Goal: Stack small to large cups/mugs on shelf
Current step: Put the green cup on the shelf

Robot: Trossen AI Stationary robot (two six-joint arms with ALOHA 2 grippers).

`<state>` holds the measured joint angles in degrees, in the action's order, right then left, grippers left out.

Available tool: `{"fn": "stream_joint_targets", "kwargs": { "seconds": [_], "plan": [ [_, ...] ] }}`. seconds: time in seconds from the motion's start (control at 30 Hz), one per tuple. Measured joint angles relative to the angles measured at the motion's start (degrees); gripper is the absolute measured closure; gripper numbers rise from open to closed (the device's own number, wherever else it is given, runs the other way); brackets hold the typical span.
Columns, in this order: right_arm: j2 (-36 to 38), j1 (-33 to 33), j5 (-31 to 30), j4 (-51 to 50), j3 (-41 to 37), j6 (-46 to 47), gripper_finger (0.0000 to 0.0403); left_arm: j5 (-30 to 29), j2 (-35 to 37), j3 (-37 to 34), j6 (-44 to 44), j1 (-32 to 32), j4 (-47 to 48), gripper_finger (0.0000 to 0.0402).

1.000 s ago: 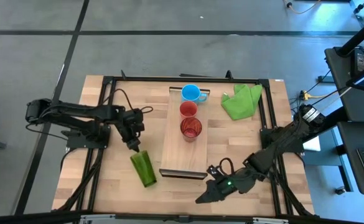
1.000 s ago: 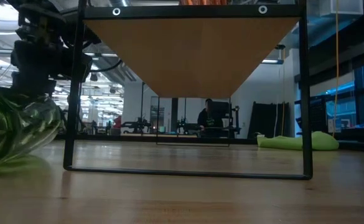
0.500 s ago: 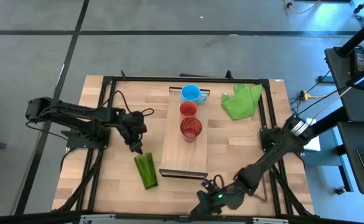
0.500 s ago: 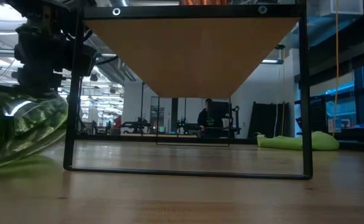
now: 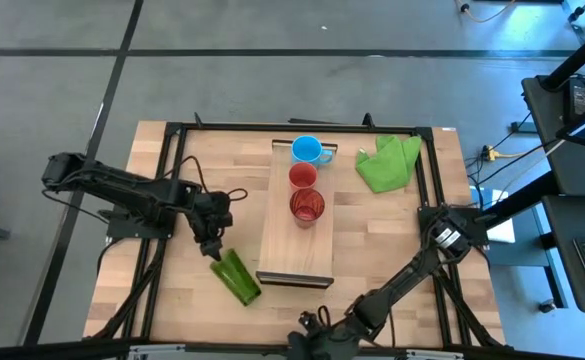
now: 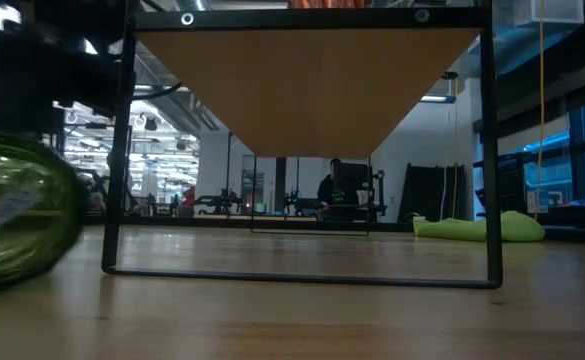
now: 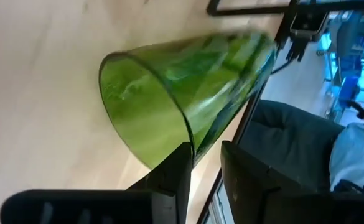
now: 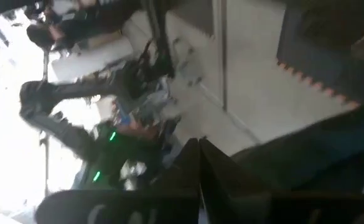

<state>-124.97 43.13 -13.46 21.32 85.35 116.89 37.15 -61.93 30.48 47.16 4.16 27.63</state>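
The olive-green tumbler (image 5: 236,276) lies on its side on the table, left of the shelf's near end, and also shows in the low view (image 6: 17,215). My left gripper (image 5: 213,252) is part open at its open end. The shelf (image 5: 297,245) is a light wood plank and carries three cups in a row. The light blue mug (image 5: 307,150) stands at the far end, then the small red cup (image 5: 302,175), then the translucent red tumbler (image 5: 306,207). My right gripper (image 5: 307,345) is shut and empty, past the table's near edge. My left gripper has the tumbler's wall at the rim (image 7: 190,147) between its two fingers, one finger inside the mouth and one outside. The fingers come slanting down from the far left. The tumbler lies on its side on the table, its base end (image 5: 251,292) pointing toward the near right.
A bright green cloth (image 5: 387,162) lies at the far right of the table. Dark brackets close the shelf's short ends, as at the near end (image 5: 294,280). A black metal frame (image 5: 177,150) rims the table. Bare wood lies right of the shelf.
My left gripper has moved a little toward the near edge. The green tumbler has turned about on the table, its base end swinging toward the shelf while its rim stays at the gripper. My right arm has swung toward the left along the table's near edge.
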Motion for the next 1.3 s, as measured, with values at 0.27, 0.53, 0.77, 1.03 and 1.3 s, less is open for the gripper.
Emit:
{"fn": "stream_joint_targets", "kwargs": {
  "seconds": [0.27,0.53,0.77,1.03,1.3],
  "plan": [
    [-0.1,-1.6,-10.7,-10.3,-2.1,-5.4,0.0401,-1.7,0.0,0.0,4.1,5.3,-0.4,0.0319],
    [-0.6,-4.5,-13.9,-10.3,-2.1,-10.4,0.0401,-4.4,0.0,0.0,8.7,9.3,-4.2,0.0319],
    [-5.9,-4.8,-13.2,-10.4,2.6,-6.8,0.0401,-5.7,0.0,0.0,11.0,12.5,-6.5,0.0319],
    [-13.0,-5.4,-15.5,-11.0,10.7,-6.0,0.0401,-7.0,0.0,0.0,12.4,16.6,-6.6,0.0319],
    [-12.8,-6.2,-20.1,-17.4,11.1,-5.6,0.0401,-11.8,0.0,0.0,12.3,19.8,-8.5,0.0319]
  ]
}}
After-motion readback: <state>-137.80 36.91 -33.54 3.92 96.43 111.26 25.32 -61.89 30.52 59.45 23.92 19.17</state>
